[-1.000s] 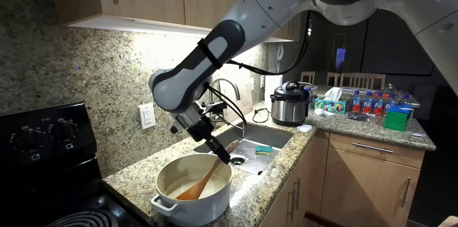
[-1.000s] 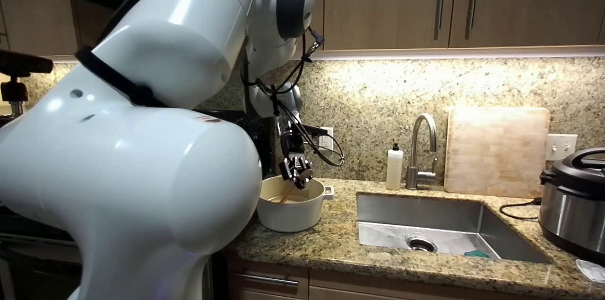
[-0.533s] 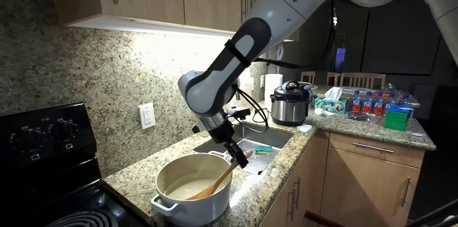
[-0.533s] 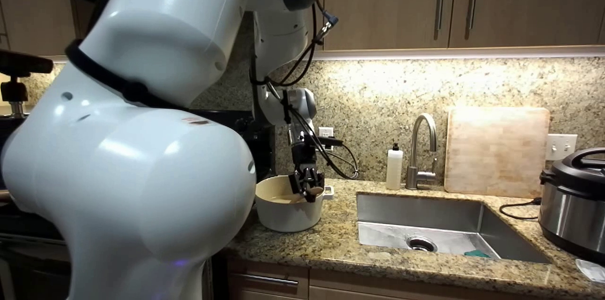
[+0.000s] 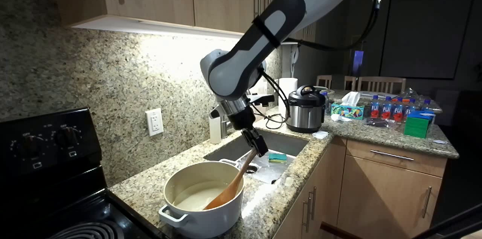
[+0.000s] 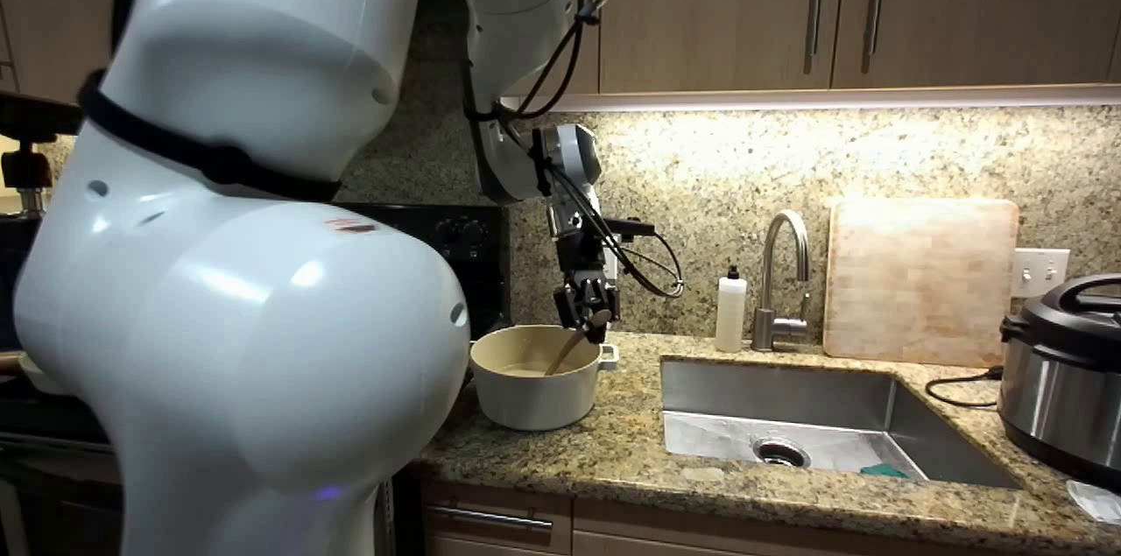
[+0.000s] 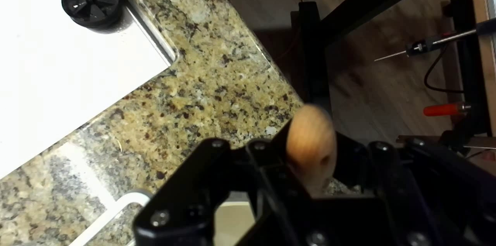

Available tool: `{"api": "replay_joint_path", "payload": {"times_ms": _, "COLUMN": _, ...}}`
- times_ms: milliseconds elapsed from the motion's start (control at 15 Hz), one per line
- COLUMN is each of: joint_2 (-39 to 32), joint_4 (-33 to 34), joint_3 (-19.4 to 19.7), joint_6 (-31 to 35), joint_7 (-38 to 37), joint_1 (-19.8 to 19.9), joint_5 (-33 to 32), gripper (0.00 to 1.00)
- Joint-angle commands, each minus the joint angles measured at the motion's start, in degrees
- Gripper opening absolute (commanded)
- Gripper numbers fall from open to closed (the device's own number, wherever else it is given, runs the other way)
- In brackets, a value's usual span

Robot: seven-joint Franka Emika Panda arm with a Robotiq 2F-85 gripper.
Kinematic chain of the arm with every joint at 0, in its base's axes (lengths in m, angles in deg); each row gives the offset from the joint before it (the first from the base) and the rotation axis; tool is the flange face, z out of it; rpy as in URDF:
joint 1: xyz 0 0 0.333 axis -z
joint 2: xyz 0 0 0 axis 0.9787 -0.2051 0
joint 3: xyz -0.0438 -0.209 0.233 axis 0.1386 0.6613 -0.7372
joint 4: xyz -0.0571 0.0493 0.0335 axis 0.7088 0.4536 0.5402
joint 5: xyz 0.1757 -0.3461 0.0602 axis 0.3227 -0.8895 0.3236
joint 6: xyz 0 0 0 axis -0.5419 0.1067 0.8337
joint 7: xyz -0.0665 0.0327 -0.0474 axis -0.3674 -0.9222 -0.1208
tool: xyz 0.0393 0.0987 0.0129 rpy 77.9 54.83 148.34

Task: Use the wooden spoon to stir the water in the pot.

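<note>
Below the wall cabinets (image 6: 718, 13), on a speckled granite counter (image 6: 631, 407), the white pot (image 5: 214, 224) is set between the black stove (image 5: 49, 148) at left and the steel sink (image 6: 762, 390) at right. Water (image 5: 194, 195) is held in it. The wooden spoon (image 5: 233, 187) is tilted, its broad end down inside the pot and partly hidden by the near rim, its handle slanted up over the right side. Just below its rounded tip, the handle is pinched by the gripper (image 5: 258, 150), whose jaws are closed against the wood.
</note>
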Motion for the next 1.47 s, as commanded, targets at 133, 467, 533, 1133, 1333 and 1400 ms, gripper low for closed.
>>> {"api": "replay_joint_path", "payload": {"times_ms": 133, "joint_2": 2.1, "joint_4": 0.9, "joint_3": 0.4, "joint_6": -0.2, "joint_7": 2.3, "joint_1": -0.6, "joint_5": 1.6, "gripper": 0.05}}
{"api": "replay_joint_path", "payload": {"times_ms": 467, "joint_2": -2.3, "joint_4": 5.6, "joint_3": -0.3, "joint_6": -2.6, "joint_7": 4.4, "joint_1": -2.4, "joint_5": 1.4, "gripper": 0.05}}
{"api": "replay_joint_path", "payload": {"times_ms": 533, "joint_2": -3.1, "joint_4": 6.1, "joint_3": -0.4, "joint_6": -2.7, "joint_7": 4.8, "joint_1": -2.7, "joint_5": 1.3, "gripper": 0.05}}
{"api": "replay_joint_path", "payload": {"times_ms": 1133, "joint_2": -9.6, "joint_4": 13.1, "joint_3": -0.6, "joint_6": -7.0, "joint_7": 5.8, "joint_1": -5.9, "joint_5": 0.5, "gripper": 0.05}}
{"api": "replay_joint_path", "payload": {"times_ms": 1333, "joint_2": -8.3, "joint_4": 13.0, "joint_3": 0.1, "joint_6": -5.8, "joint_7": 6.5, "joint_1": -3.9, "joint_5": 2.3, "gripper": 0.06}}
{"api": "replay_joint_path", "payload": {"times_ms": 1400, "joint_2": -6.8, "joint_4": 11.9, "joint_3": 0.3, "joint_6": -4.4, "joint_7": 7.3, "joint_1": -2.2, "joint_5": 3.7, "gripper": 0.05}}
